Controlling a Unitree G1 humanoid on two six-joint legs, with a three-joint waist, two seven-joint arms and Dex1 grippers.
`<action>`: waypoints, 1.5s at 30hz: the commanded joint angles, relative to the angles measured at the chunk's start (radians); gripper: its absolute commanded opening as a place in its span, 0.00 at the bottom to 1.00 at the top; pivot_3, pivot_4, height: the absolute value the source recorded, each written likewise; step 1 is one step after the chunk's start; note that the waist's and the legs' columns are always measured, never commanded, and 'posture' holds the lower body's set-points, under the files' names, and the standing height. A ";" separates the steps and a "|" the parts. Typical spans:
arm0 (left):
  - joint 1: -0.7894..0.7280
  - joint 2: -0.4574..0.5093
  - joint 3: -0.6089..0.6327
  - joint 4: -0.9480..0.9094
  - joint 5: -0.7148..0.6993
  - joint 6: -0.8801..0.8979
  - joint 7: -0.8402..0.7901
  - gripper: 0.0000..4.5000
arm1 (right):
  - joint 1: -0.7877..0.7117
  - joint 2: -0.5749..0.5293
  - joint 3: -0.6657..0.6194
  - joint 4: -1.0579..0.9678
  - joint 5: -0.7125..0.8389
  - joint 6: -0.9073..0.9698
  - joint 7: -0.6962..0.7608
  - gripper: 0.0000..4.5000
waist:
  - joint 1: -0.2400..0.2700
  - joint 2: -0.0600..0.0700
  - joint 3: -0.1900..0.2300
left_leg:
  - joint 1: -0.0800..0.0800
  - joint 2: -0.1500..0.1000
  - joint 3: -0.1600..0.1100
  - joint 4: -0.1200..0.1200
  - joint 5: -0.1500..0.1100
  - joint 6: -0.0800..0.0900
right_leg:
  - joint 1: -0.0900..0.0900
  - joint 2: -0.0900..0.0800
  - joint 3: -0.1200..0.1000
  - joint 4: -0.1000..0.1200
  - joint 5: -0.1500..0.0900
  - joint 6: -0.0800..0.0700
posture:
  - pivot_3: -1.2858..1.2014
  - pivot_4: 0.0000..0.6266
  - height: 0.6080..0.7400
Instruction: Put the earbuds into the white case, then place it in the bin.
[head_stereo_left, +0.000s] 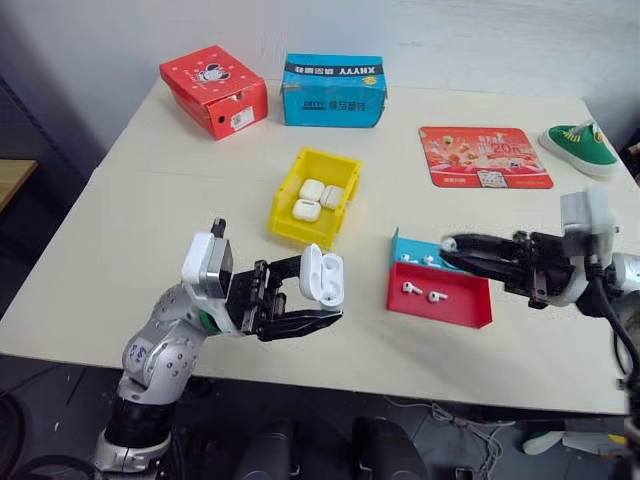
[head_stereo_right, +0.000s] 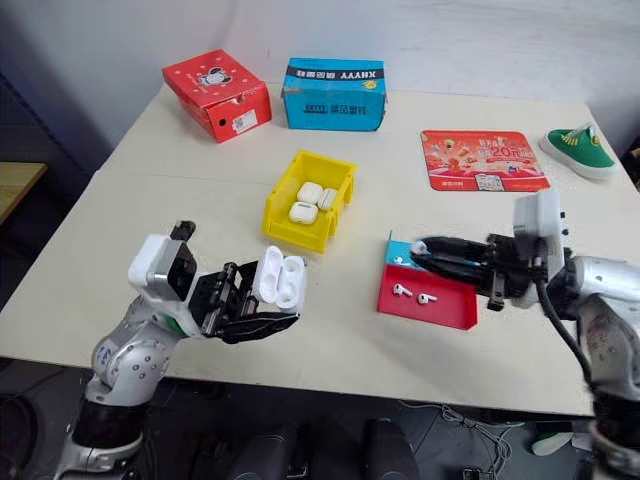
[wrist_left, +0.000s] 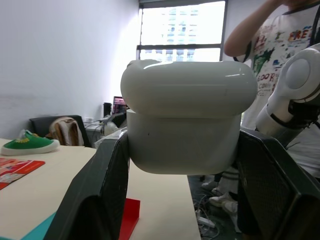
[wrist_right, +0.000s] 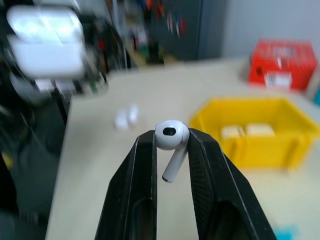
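Note:
My left gripper (head_stereo_left: 318, 292) is shut on a white case (head_stereo_left: 322, 275), held above the table's near edge with its lid swung open. In the left wrist view the case (wrist_left: 187, 115) sits wedged between the two black fingers (wrist_left: 95, 195). My right gripper (head_stereo_left: 447, 243) hovers over the red-and-blue tray, pointing left toward the case, and is shut on one earbud (wrist_right: 171, 135), whose stem hangs down between the fingers. Two more earbuds (head_stereo_left: 408, 288) lie in the tray's red part. The yellow bin (head_stereo_left: 300, 228) stands mid-table and holds three white cases (head_stereo_left: 313, 197).
The red-and-blue tray (head_stereo_left: 470, 315) lies right of the bin. A red box (head_stereo_left: 213, 90) and a blue box (head_stereo_left: 334, 92) stand along the far edge. A red mat (head_stereo_left: 484, 156) and a green shoe (head_stereo_left: 578, 148) lie at the far right. A person (wrist_left: 280, 45) stands by my right arm.

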 joint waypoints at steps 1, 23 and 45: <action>-0.059 0.000 0.006 0.030 -0.068 0.065 -0.033 0.62 | -0.036 0.149 0.027 -0.105 0.038 -0.126 -0.131 0.10 | 0.000 0.000 0.000 | 0.000 0.000 0.000 0.000 0.000 -0.001 | 0.000 0.000 0.000 0.001 0.000 0.000 | 0.52 0.24 1.00; -0.154 -0.038 -0.004 0.049 -0.079 0.181 -0.058 0.62 | -0.110 0.306 0.389 -0.112 -0.111 -0.407 -0.086 0.10 | -0.001 0.001 0.000 | 0.000 -0.001 -0.001 0.000 0.003 0.000 | -0.002 0.000 0.000 0.004 0.000 0.000 | 0.52 0.24 1.00; -0.150 -0.060 0.018 0.054 -0.046 0.155 -0.051 0.62 | -0.100 0.252 0.406 -0.059 -0.093 -0.396 -0.064 0.10 | -0.002 0.001 0.001 | 0.000 -0.001 -0.001 -0.001 0.002 0.000 | -0.002 0.000 0.000 0.003 0.000 0.000 | 0.52 0.24 1.00</action>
